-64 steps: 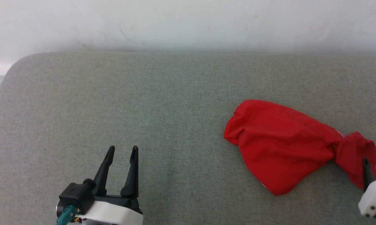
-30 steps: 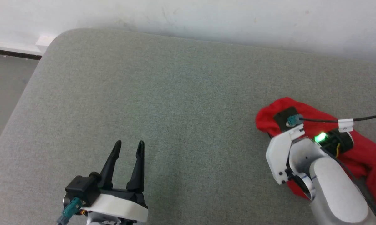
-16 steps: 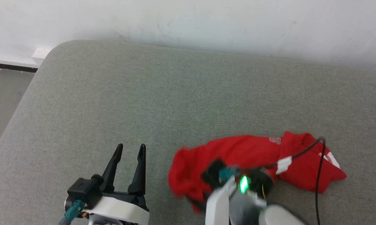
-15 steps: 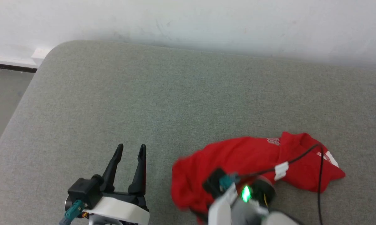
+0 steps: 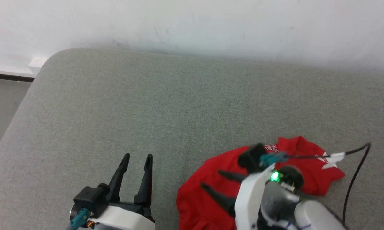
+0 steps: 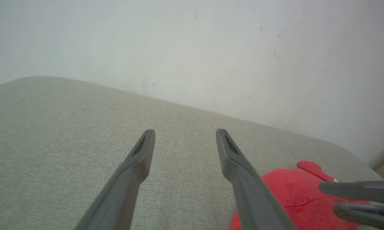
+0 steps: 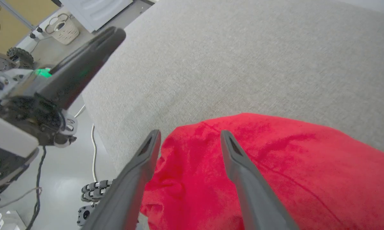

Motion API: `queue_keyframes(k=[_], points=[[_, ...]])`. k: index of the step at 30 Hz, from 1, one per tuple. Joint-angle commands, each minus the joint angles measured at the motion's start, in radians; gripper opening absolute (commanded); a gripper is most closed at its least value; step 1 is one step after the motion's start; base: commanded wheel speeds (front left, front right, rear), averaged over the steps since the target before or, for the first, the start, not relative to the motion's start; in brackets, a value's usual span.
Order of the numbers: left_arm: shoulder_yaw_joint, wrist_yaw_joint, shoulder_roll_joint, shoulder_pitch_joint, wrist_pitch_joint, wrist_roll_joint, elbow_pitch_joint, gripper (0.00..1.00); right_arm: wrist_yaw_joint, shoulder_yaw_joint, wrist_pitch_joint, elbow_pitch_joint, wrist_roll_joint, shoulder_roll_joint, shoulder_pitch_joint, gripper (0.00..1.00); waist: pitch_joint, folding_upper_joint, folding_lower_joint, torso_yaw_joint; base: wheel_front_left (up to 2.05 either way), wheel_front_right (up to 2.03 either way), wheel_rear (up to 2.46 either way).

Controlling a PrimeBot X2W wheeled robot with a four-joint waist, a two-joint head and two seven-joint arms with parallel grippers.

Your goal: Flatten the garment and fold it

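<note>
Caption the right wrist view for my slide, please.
Right tool, open, over the crumpled red garment on the grey cushion.

The right arm (image 5: 252, 198) hides part of the garment (image 5: 193, 210), whose lettering (image 5: 270, 148) is too blocked to read.

Shorts (image 5: 192, 207) bright red, white lettering; pad (image 5: 147, 105) grey-green weave; wall (image 5: 211, 25) off-white, scuffed; LED (image 5: 274, 176) green.

Grey fabric pad (image 5: 147, 105) with rounded far-left corner, set against scuffed white wall (image 5: 192, 25) with dark skirting strip (image 5: 6, 76) at its foot; below pad edge, pale floor (image 7: 67, 166) with white cable (image 7: 93, 150); further off, cream perforated basket (image 7: 62, 30) beside white unit (image 7: 93, 9).
</note>
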Motion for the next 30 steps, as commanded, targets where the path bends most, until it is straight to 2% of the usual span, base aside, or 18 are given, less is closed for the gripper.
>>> queue_keyframes(k=[1,5,9,13,22,23,24,25,30], points=[[-0.003,-0.004,-0.002,0.006,-0.005,0.003,0.0,1.0,-0.001,-0.023,-0.009,-0.007,0.001,0.008,-0.025,1.0,0.002,-0.0002,0.0001,0.001,0.0,0.0,0.0],[-0.006,-0.004,-0.002,-0.004,-0.005,0.002,-0.006,1.0,-0.001,-0.128,-0.017,0.016,-0.086,0.019,-0.091,1.0,0.019,-0.0002,0.0001,0.009,0.0,0.0,0.0],[-0.012,-0.005,-0.002,-0.016,-0.005,-0.003,-0.006,1.0,-0.001,-0.174,0.011,0.117,-0.217,-0.027,-0.171,1.0,0.044,-0.0002,0.0001,0.025,0.0,0.0,0.0],[-0.023,-0.006,-0.002,-0.035,-0.005,-0.014,0.0,1.0,-0.001,-0.154,0.093,0.238,-0.253,-0.068,-0.225,1.0,0.066,-0.0002,0.0001,0.051,0.0,0.0,0.0],[-0.021,-0.006,-0.002,-0.046,-0.005,-0.027,0.01,1.0,-0.001,-0.049,0.253,0.403,-0.207,-0.122,-0.285,1.0,0.079,-0.0002,0.0001,0.089,0.0,0.0,0.0],[-0.021,-0.006,-0.002,-0.046,-0.005,-0.027,0.01,1.0,-0.001,-0.04,0.275,0.414,-0.194,-0.123,-0.285,0.64,0.078,-0.0002,0.0001,0.091,0.0,0.0,0.0],[-0.02,-0.006,-0.002,-0.046,-0.005,-0.028,0.01,1.0,-0.001,-0.039,0.289,0.42,-0.184,-0.122,-0.285,0.16,0.077,-0.0002,0.0001,0.092,0.0,0.0,0.0],[-0.019,-0.006,-0.002,-0.046,-0.005,-0.029,0.01,1.0,-0.001,-0.04,0.294,0.422,-0.179,-0.122,-0.288,0.0,0.076,-0.0002,0.0001,0.093,0.0,0.0,0.0],[-0.013,-0.003,-0.002,-0.044,-0.005,-0.029,0.007,1.0,-0.001,-0.059,0.21,0.399,-0.205,-0.126,-0.336,0.0,0.07,-0.0002,0.0001,0.086,0.0,0.0,0.0]])
